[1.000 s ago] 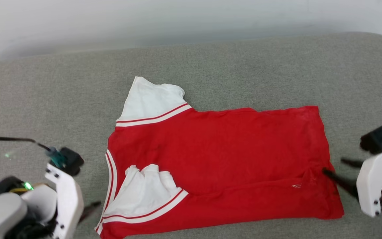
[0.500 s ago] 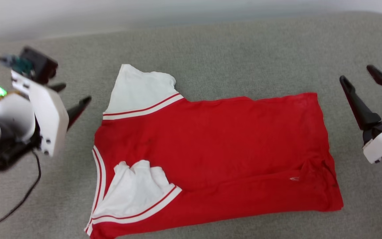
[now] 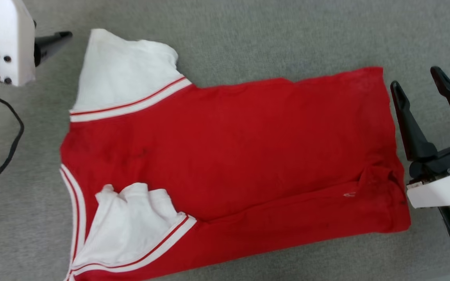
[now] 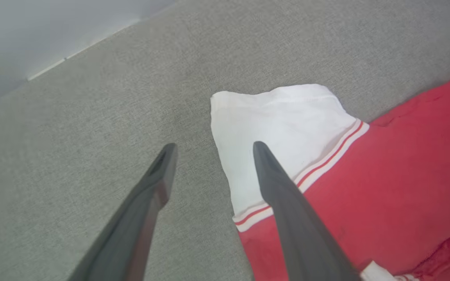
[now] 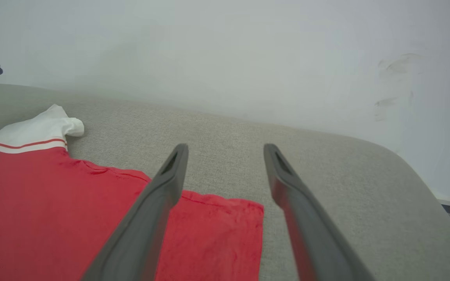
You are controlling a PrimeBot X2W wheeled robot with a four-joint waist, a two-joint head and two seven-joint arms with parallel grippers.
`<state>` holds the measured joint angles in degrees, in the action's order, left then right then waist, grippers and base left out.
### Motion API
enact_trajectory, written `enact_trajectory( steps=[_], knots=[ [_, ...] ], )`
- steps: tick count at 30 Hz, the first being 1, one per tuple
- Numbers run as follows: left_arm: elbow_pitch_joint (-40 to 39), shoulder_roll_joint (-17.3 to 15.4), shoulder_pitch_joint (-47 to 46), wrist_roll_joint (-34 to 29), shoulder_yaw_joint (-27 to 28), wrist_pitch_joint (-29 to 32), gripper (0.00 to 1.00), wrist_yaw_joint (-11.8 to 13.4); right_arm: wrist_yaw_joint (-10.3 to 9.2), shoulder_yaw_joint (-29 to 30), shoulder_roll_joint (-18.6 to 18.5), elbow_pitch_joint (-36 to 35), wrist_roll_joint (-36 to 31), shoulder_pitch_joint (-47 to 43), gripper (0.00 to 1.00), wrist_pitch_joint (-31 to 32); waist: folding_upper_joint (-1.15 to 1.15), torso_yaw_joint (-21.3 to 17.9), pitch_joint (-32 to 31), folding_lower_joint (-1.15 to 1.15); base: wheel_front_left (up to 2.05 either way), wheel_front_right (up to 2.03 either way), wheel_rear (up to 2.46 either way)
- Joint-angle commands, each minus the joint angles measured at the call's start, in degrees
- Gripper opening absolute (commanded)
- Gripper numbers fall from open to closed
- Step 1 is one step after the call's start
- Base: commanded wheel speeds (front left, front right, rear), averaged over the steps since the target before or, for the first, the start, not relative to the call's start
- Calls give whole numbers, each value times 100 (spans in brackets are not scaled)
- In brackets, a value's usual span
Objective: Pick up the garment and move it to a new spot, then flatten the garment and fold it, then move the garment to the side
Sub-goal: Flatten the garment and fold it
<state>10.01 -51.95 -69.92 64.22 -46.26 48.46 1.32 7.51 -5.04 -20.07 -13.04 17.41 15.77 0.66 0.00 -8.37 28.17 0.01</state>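
Observation:
The garment [image 3: 248,148] lies spread out flat on the grey cushion, plain red face up, hem toward the right. One white sleeve [image 3: 123,74] sticks out at the far left. The other sleeve [image 3: 131,226] is crumpled back onto the red body at the near left. My left gripper [image 4: 214,149] hovers open over the outer edge of the far sleeve [image 4: 283,125], one fingertip [image 3: 63,35] pointing at it. My right gripper [image 3: 418,82] stands open just right of the hem, holding nothing. In the right wrist view, the hem corner [image 5: 225,234] lies below that gripper [image 5: 227,150].
The grey fabric cushion [image 3: 248,39] carries everything and runs back to a pale wall [image 5: 248,58]. Its rounded right edge [image 5: 416,183] drops off beyond the hem. A black cable [image 3: 12,144] hangs at the left by my left arm.
The head camera has dipped closer to the garment. My left gripper rose from the near left to beside the far sleeve. My right gripper drew back from the hem and turned fingers up.

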Motion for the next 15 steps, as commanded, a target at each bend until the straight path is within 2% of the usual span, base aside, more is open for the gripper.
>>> enact_trajectory(
  steps=[1, 9, 15],
  knots=[
    [31, 45, -175, 46, 23, 146, 100, 31, -4, 3, 69, -97, -57, -52, 100, 48, 0, -172, 364, -1, 0, 0, 0],
    [384, 349, -847, 4, -150, 985, 100, 194, -4, -133, 164, -398, -173, 156, 100, 231, 0, -320, 943, -1, 0, 0, 0],
    [834, 464, -879, -275, -507, 1245, 100, 5, -4, -215, 169, -324, -192, 279, 100, 253, 0, -393, 1120, -1, 0, 0, 0]
  ],
)
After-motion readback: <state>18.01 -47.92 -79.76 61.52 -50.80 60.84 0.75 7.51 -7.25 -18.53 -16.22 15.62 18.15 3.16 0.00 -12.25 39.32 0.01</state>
